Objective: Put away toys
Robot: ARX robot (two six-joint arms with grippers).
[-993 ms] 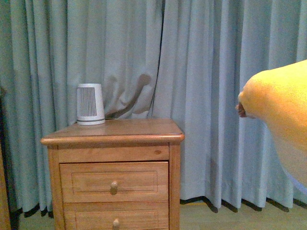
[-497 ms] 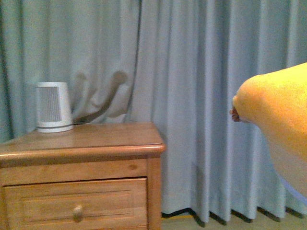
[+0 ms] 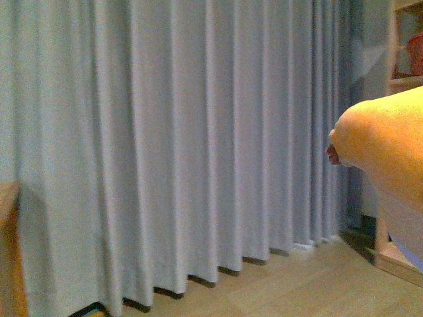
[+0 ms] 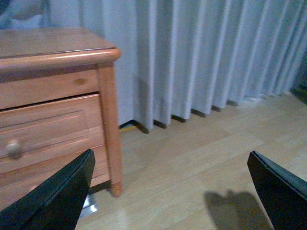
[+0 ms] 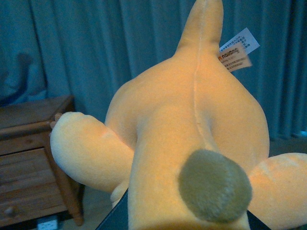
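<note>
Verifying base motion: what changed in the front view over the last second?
The view swung right: the nightstand slid left to a sliver at the frame edge, and a wooden shelf appeared at right. The plush toy stayed held at the same spot in frame, with the curtain still behind.

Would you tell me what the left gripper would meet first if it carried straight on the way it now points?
Most likely the wooden floor, beside the cabinet and short of the curtain. The left gripper is open with nothing else showing in front, though depth is hard to judge.
</note>
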